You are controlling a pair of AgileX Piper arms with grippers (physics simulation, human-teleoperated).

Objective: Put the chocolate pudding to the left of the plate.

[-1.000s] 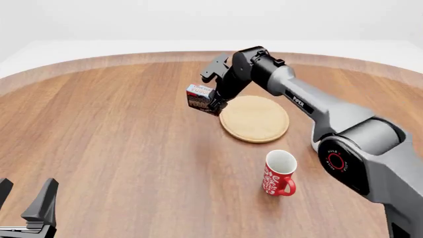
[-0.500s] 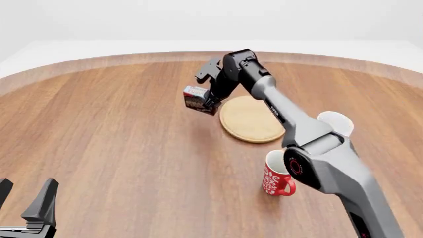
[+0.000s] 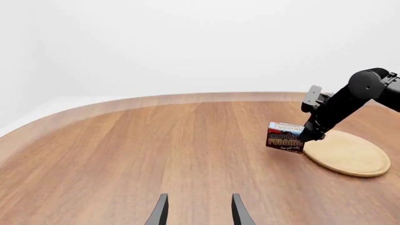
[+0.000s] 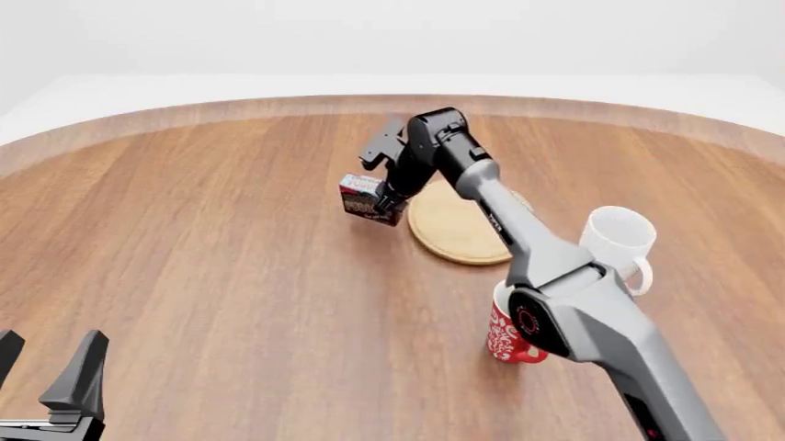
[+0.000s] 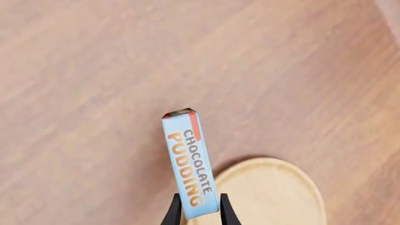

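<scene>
Inventory, counted from your left, with the plate [image 4: 460,225] as landmark:

- Left gripper [image 4: 47,381], one: it is idling at the near edge of the table [image 4: 221,276], far to the left of the plate, with its two dark fingers [image 3: 161,212] standing well apart and gripping nothing.
- Chocolate pudding [image 4: 367,198], one carton: it is sitting just beside the plate's left rim, clear of the disc. Whether it is touching the table or hanging just above it, you cannot tell. In the left wrist view its brown lettered face [image 3: 285,137] is showing, slightly tilted. In the right wrist view the narrow light-blue band [image 5: 190,164] is facing the camera, and the carton's long axis is running away from the fingertips, out over bare wood.
- Right gripper [image 4: 388,190], one: your right arm is reaching across the plate, and its fingers [image 5: 173,212] are pinching the near end of the carton by its thin sides, closed down to the carton's thickness.
- Plate, one: a round light-wood disc, partly under the right arm.
- Red patterned mug [image 4: 509,333], one: upright, nearer you than the plate, partly behind the arm.
- White mug [image 4: 617,241], one: right of the plate.
</scene>
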